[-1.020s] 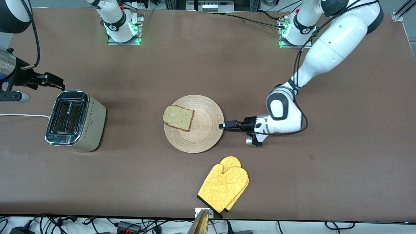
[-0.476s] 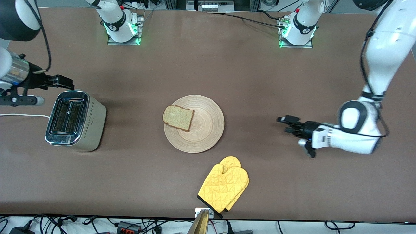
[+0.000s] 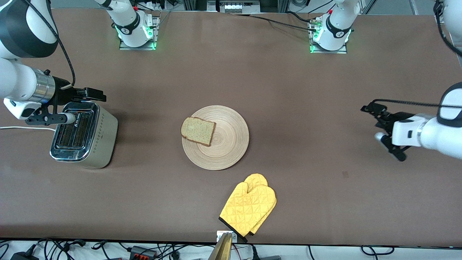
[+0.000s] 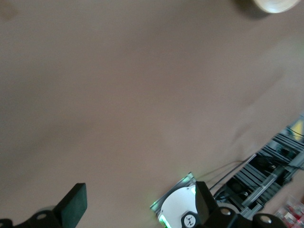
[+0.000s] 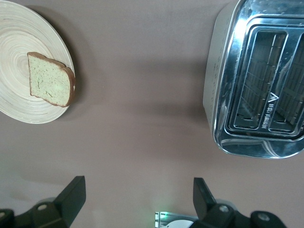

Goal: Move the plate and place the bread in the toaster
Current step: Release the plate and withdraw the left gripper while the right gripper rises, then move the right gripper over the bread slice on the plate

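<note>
- You see the plate (image 3: 215, 137) flat at mid-table, with the bread (image 3: 198, 130) lying on the part of it toward the right arm's end; one corner of the slice overhangs the rim; nothing grips either.
- Your toaster (image 3: 83, 134) stands upright toward the right arm's end of the table, well apart from the plate; both slots show empty in the right wrist view (image 5: 259, 90); its white cord (image 3: 25, 128) runs off the table edge.
- Your right gripper (image 3: 94, 94) hangs over the table just beside the toaster's top edge; its jaws are spread wide in the right wrist view and hold nothing.
- Your left gripper (image 3: 371, 110) hangs over bare table toward the left arm's end, well apart from the plate; its jaws are spread wide in the left wrist view (image 4: 137, 204) and hold nothing.
- You have a yellow mitt (image 3: 249, 204) lying nearer the front camera than the plate, close to the table edge and untouched.
</note>
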